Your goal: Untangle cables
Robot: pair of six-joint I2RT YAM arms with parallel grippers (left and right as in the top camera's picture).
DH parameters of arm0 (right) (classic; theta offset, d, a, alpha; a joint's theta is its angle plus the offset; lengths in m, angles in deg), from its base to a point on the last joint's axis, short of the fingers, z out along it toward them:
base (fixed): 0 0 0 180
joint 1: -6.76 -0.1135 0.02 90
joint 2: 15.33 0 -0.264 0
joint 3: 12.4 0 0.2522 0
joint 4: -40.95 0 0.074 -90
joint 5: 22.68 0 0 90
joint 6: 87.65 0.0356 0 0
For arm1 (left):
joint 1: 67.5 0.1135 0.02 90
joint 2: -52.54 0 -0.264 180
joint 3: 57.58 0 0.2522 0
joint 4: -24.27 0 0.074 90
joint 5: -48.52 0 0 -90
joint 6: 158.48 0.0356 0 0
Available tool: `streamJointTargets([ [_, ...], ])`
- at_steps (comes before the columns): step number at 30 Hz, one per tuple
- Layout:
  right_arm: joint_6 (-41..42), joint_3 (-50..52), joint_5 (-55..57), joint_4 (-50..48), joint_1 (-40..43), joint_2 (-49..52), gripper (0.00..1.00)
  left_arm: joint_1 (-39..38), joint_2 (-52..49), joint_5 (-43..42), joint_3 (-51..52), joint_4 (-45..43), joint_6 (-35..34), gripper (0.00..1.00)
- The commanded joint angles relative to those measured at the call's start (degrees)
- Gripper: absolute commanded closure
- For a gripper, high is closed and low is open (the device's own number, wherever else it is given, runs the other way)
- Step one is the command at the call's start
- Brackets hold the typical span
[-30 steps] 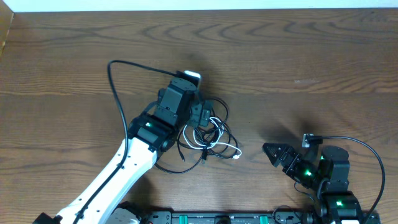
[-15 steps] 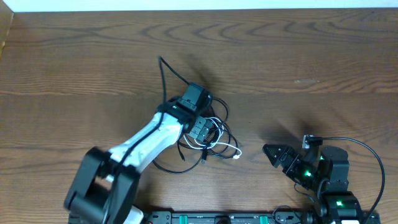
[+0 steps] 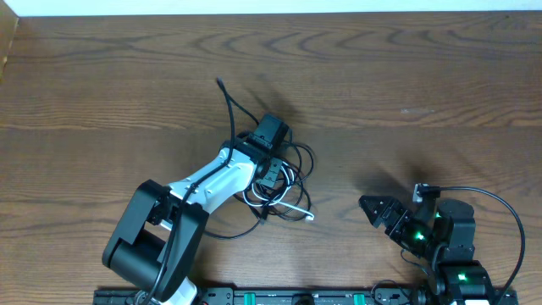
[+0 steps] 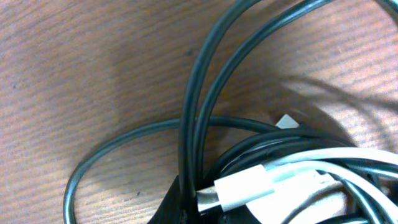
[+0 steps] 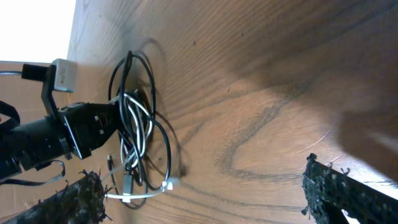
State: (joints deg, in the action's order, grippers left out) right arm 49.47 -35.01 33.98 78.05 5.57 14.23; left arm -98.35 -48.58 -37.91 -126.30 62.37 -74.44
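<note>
Clamping down now: L gripper (image 3: pixel 269 176), wide a sec ago, has shut on cables (image 3: pixel 292 196) at centre, slightly left; white plug (image 3: pixel 310 218) has slid nearer w/ the bundle. R gripper (image 3: pixel 371 210) stays wide, idle near right. Looks like grip's set, pull-apart can start

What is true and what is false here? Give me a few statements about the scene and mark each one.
1. The left fingers are down in the cables. True.
2. The right fingers grip a cable. False: they stand open, apart from the pile.
3. There is a white cable among black ones. True.
4. The cables lie straight, side by side on the table. False: they loop over one another in one tangle.
</note>
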Motion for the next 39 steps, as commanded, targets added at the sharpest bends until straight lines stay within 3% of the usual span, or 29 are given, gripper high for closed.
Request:
streamJointTargets([
  [1, -0.44, -0.68, 1.09, 0.13, 0.00, -0.31, 0.01, 0.31, 2.56, 0.94, 0.09, -0.07, -10.58, 0.92],
  [6, -0.44, -0.68, 0.31, 0.11, 0.00, -0.31, 0.01, 0.31, 7.67, -0.26, 0.09, -0.22, -31.39, 0.92],
  [10, -0.44, -0.68, -3.28, 0.04, 0.00, -0.31, 0.12, 0.31, 11.23, -6.21, 0.09, -2.25, -42.97, 0.92],
  [15, -0.44, -0.68, -10.99, -0.59, 0.00, -0.31, 0.22, 0.31, 12.74, -15.13, 0.09, -7.48, -43.30, 0.92],
  [21, -0.46, -0.68, -21.11, -5.35, 0.00, -0.31, 0.35, 0.31, 12.74, -15.82, 0.09, -8.41, -47.36, 0.92],
  [26, -0.31, -0.68, -24.41, -11.91, 0.00, -0.31, 0.37, 0.24, 12.72, -15.80, 0.09, -8.41, -44.87, 0.92],
  [36, 8.26, -0.68, -26.60, -28.55, -0.04, -0.31, 0.46, -2.29, 12.72, -16.48, 0.09, -8.26, -43.36, 0.92],
  [39, 9.01, -0.68, -26.58, -32.24, -0.07, -0.31, 0.46, -4.17, 12.72, -16.09, 0.09, -8.90, -38.84, 0.92],
])
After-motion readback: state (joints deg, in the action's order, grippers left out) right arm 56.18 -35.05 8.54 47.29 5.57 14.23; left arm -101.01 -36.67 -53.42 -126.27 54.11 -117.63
